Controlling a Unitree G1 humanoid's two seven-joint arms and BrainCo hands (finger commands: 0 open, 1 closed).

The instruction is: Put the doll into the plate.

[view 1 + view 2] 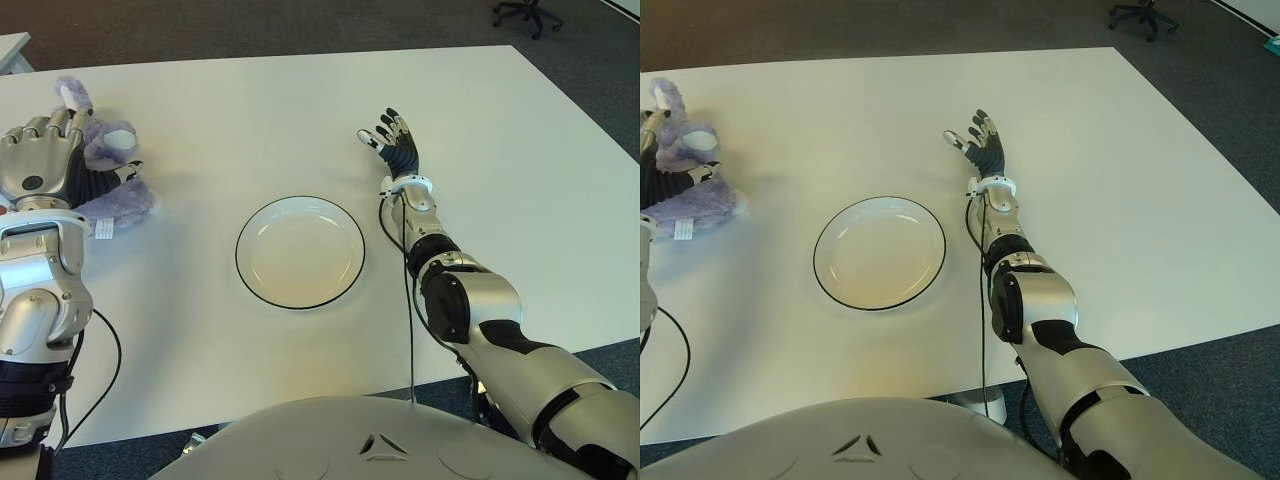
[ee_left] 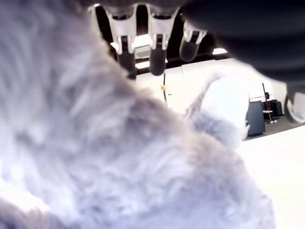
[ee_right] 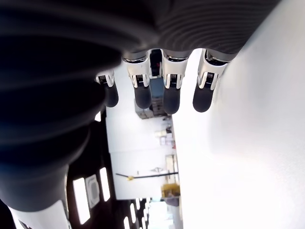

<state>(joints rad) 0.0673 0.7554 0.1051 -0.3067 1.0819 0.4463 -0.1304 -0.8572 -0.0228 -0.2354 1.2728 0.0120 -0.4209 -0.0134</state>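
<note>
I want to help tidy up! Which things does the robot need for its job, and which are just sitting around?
For the job:
- purple doll, with the left hand around it
- white plate, empty, mid-table

Just around:
- right hand, open, holding nothing, right of the plate
- white table
- office chair on the floor beyond

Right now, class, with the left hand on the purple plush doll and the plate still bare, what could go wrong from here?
1. The left hand covers only part of the purple plush doll; a loose hold could drop it short of the plate.
2. The doll's white tag and floppy parts may catch the plate's rim.
3. The open right hand shows beside the plate.
</note>
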